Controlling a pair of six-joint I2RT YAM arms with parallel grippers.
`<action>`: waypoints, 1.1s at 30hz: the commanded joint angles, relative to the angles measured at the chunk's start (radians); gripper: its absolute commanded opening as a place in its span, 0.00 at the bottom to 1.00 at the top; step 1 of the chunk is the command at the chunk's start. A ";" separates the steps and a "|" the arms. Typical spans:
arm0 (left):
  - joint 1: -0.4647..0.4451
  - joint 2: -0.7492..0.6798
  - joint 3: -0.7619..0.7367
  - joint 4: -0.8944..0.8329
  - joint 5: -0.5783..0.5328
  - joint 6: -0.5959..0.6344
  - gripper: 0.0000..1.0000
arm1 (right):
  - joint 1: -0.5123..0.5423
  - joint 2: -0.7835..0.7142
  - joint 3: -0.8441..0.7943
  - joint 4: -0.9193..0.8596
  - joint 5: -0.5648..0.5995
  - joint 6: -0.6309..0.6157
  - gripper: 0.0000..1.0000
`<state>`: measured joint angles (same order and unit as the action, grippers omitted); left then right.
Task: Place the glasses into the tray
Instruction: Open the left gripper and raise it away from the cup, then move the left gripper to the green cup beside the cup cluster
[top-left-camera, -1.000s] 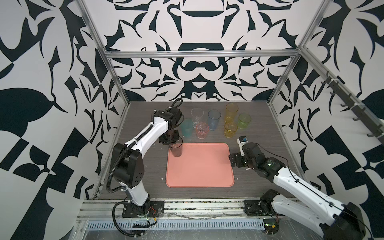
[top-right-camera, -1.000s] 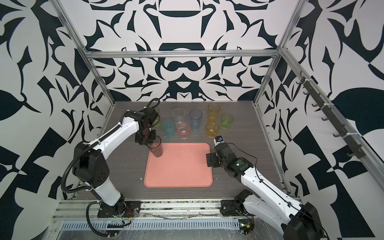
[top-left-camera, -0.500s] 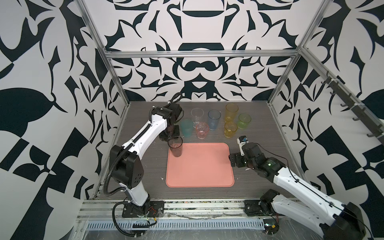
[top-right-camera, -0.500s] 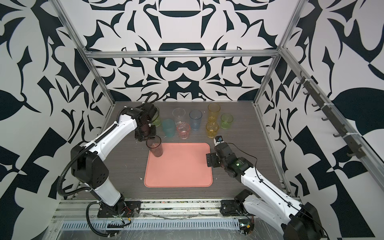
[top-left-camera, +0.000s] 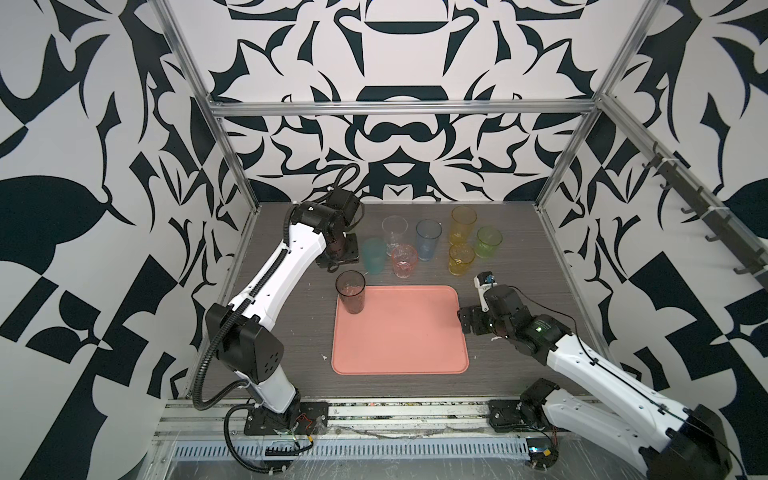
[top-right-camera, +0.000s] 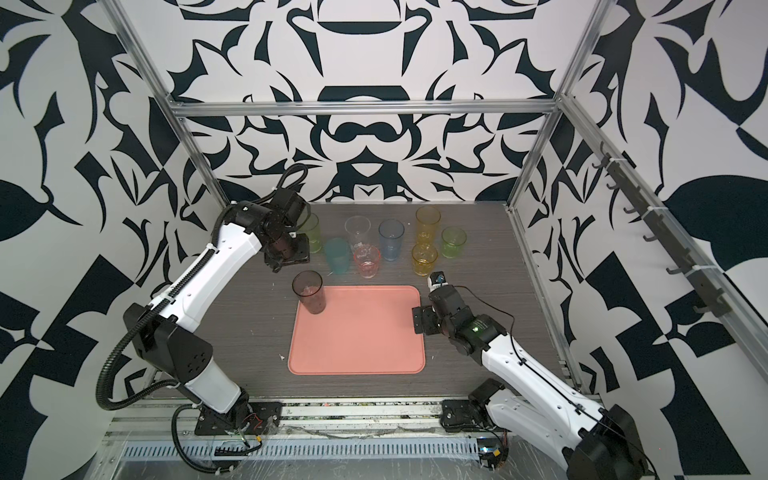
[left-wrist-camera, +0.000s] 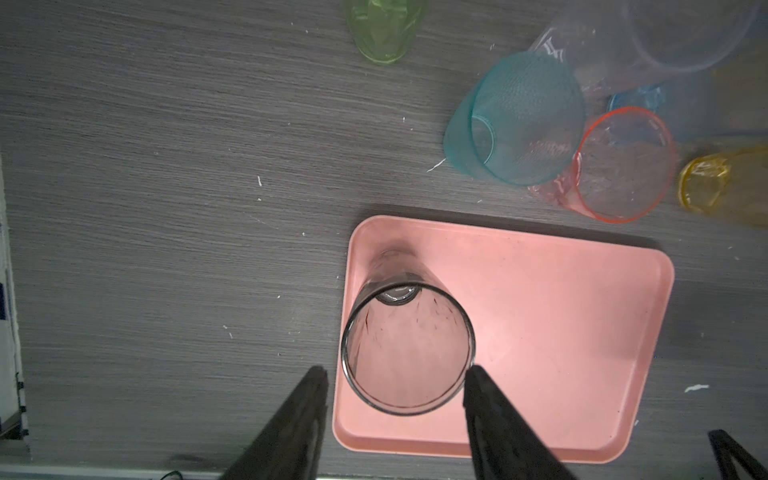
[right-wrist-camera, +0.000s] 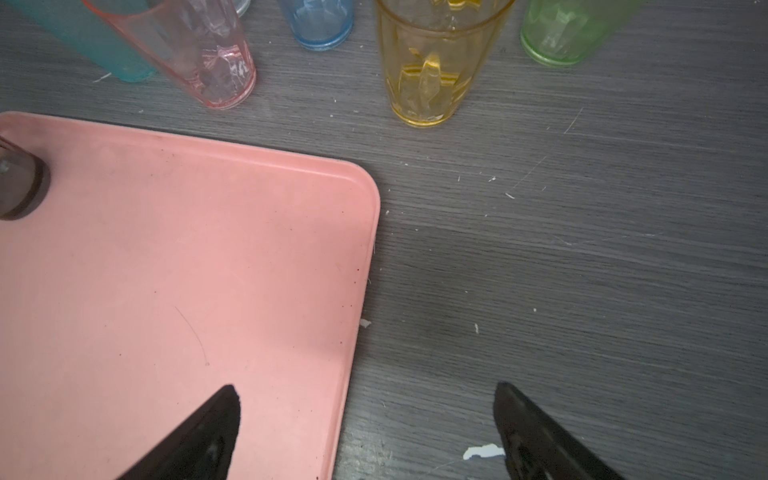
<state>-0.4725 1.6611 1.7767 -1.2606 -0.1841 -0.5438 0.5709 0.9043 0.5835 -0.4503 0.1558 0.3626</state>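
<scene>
A smoky grey glass (top-left-camera: 351, 291) (top-right-camera: 308, 291) stands upright in the far left corner of the salmon-pink tray (top-left-camera: 401, 340) (top-right-camera: 357, 340). My left gripper (top-left-camera: 338, 258) (left-wrist-camera: 397, 372) is open, lifted above and just behind that glass, holding nothing. In the left wrist view the glass (left-wrist-camera: 407, 353) shows below, between the spread fingers. My right gripper (top-left-camera: 468, 321) (right-wrist-camera: 365, 392) is open and empty, low over the right edge of the tray (right-wrist-camera: 166, 270). Behind the tray stand several glasses: teal (top-left-camera: 373, 257), pink (top-left-camera: 404, 260), clear (top-left-camera: 394, 235), blue (top-left-camera: 428, 239).
More glasses stand at the back right: a tall amber one (top-left-camera: 462, 224), a short amber one (top-left-camera: 461, 259) and a green one (top-left-camera: 488, 242). A tall green glass (top-right-camera: 312, 232) is half hidden behind my left wrist. Metal frame posts and patterned walls enclose the table.
My left gripper has opened, let go of the grey glass and drawn up and back from it. The glass stays standing on the tray. The right arm has not moved.
</scene>
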 joint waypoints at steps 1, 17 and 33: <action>-0.002 0.001 0.062 -0.054 -0.028 0.000 0.61 | -0.002 -0.010 0.003 0.022 -0.004 -0.005 0.98; 0.084 0.101 0.184 0.072 -0.052 0.001 0.68 | -0.002 -0.025 -0.002 0.026 -0.013 -0.011 0.98; 0.237 0.276 0.277 0.192 0.030 -0.048 0.69 | -0.002 -0.013 0.001 0.027 -0.009 -0.012 0.98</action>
<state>-0.2481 1.9072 2.0129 -1.0641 -0.1772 -0.5720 0.5709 0.8955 0.5819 -0.4435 0.1421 0.3592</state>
